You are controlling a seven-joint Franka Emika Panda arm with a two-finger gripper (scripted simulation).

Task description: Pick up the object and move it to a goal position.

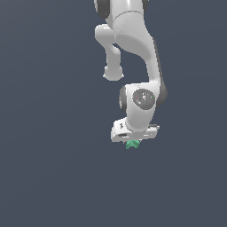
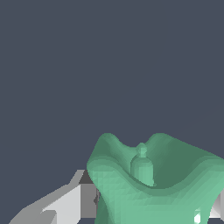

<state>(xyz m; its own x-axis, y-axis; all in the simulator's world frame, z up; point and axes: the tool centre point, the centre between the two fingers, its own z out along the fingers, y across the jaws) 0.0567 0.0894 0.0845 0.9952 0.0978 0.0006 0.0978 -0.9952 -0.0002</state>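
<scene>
The object is a small teal-green piece with a wavy rim. In the exterior view it pokes out just below the white hand of my arm, near the middle of the picture. My gripper [image 1: 132,142] is shut on it; the fingers are mostly hidden behind the hand and the piece. In the wrist view the teal piece [image 2: 153,183] fills the lower part of the picture very close to the camera, with one grey-white finger [image 2: 65,203] showing beside it. The piece looks held against the plain dark background, with no surface visibly touching it.
The white arm [image 1: 137,53] comes down from the top of the exterior view. The background [image 1: 44,133] is a flat dark blue-grey all around, with no other objects, edges or marker showing.
</scene>
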